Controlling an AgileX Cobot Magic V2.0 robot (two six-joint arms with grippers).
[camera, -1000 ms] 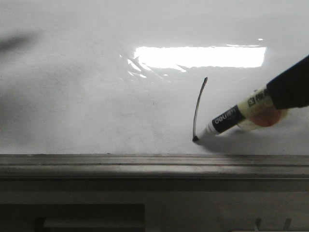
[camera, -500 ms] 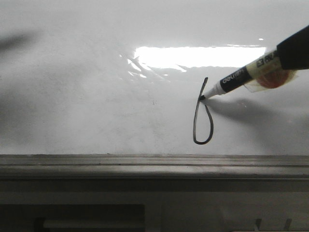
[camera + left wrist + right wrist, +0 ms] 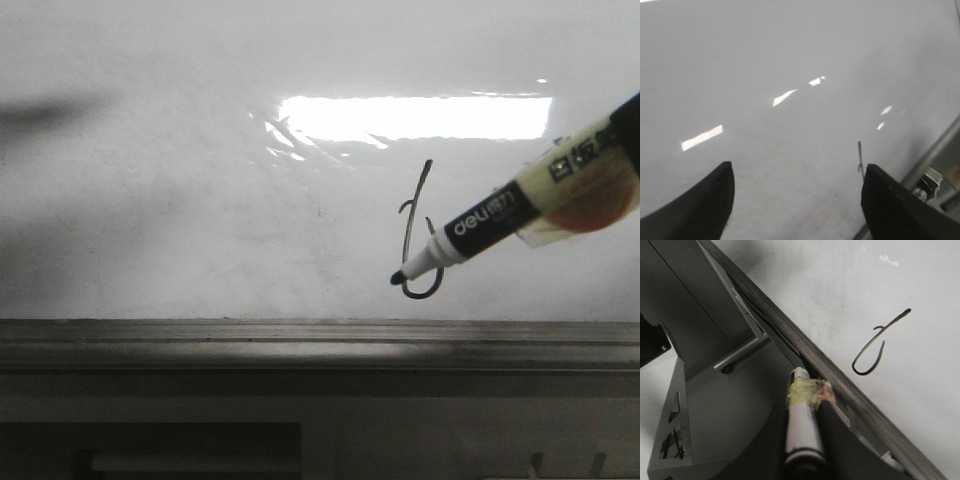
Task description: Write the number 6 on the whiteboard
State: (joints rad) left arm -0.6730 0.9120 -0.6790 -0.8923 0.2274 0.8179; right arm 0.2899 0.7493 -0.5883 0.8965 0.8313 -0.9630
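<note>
Presently, the number 6 (image 3: 418, 235) stands on the whiteboard (image 3: 180, 200) at roughly the 4 o'clock position from the board's visible centre in the front view, below the bright light reflection (image 3: 415, 117) and just above the grey bottom rail (image 3: 300, 335); it reads as a slanted stem with a narrow loop and a small hook partway up the stem. The marker (image 3: 500, 220) enters from the 3 o'clock edge, its black tip lying over the lower part of the stroke (whether the tip touches the board cannot be told from this angle). The right end effector (image 3: 802, 440) is pinching the marker's barrel near its tape-wrapped section (image 3: 807, 392), as the right wrist view shows. The left end effector (image 3: 795, 200) is spread with nothing between its fingers (image 3: 705, 195), facing bare board, with part of the stroke visible near one finger. Handling judgement: the marker looks light, rigid and smooth-bodied, hence liable to slip or rotate under writing pressure; the taped band is probably the best place to hold it. The board is glossy and stiff, and fresh ink on it should smear readily, so contact with the stroke is best avoided. The figure appears essentially complete.
</note>
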